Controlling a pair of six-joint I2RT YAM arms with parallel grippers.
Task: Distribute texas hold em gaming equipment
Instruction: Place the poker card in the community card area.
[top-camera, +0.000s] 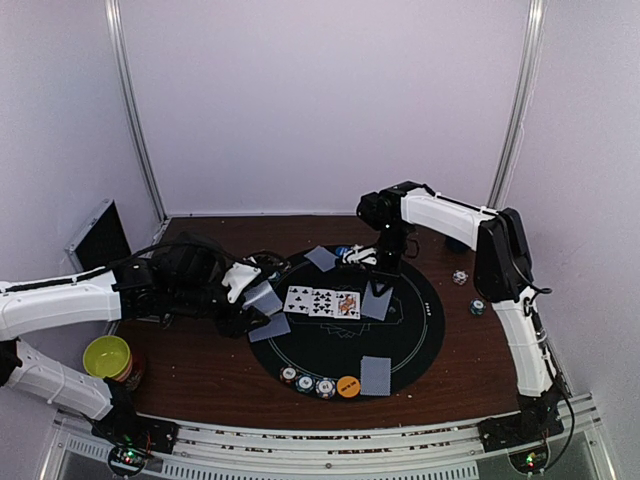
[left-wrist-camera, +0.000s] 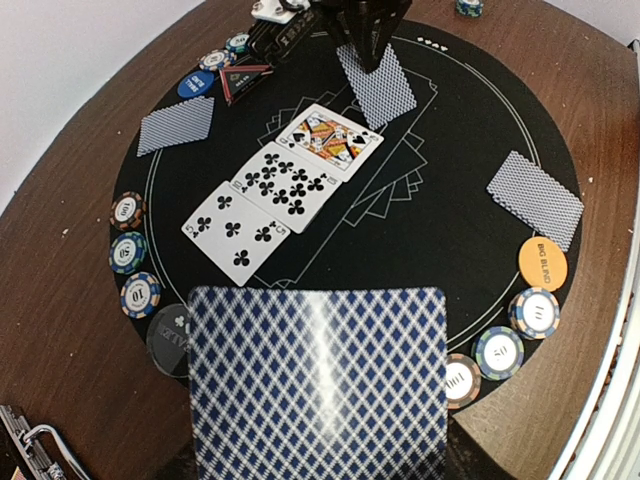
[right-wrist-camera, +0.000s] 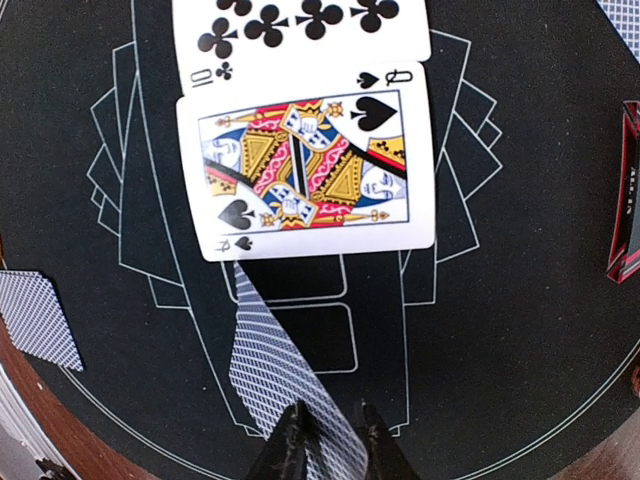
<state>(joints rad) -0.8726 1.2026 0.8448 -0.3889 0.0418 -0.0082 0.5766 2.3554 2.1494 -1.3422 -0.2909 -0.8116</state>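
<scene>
- The brown table (top-camera: 200, 375) is carrying a round black mat (top-camera: 410, 335) that is covering most of its middle.
- The left gripper (top-camera: 248, 293) is reaching in over the mat's left edge and grasping a face-down blue-checked card (left-wrist-camera: 318, 385), holding it flat. In its wrist view the card is hiding the fingers.
- The right gripper (right-wrist-camera: 330, 412) is hanging over the far side of the mat, its fingers (right-wrist-camera: 292, 440) clenching a tilted card (right-wrist-camera: 268, 360). The card's lower corner is pointing at the queen; I cannot tell whether it is touching the mat.
- Three face-up cards are lying in a touching row at the mat's centre: the five of clubs (left-wrist-camera: 232, 232), the ten of clubs (left-wrist-camera: 285, 185) and the queen of spades (right-wrist-camera: 310, 165).
- One face-down card (left-wrist-camera: 535, 198) is lying near the mat's near rim, and another face-down card (left-wrist-camera: 176, 125) is lying near the far rim.
- The orange button (left-wrist-camera: 542, 263) is sitting on the near rim just beside that first face-down card.
- The blue button (left-wrist-camera: 195, 83) and the red triangle marker (left-wrist-camera: 245, 80) are sitting side by side at the far rim.
- Three near-rim chips (left-wrist-camera: 499, 352) are lining up next to the orange button, and three far-rim chips (left-wrist-camera: 127, 252) are lining the opposite side.
</scene>
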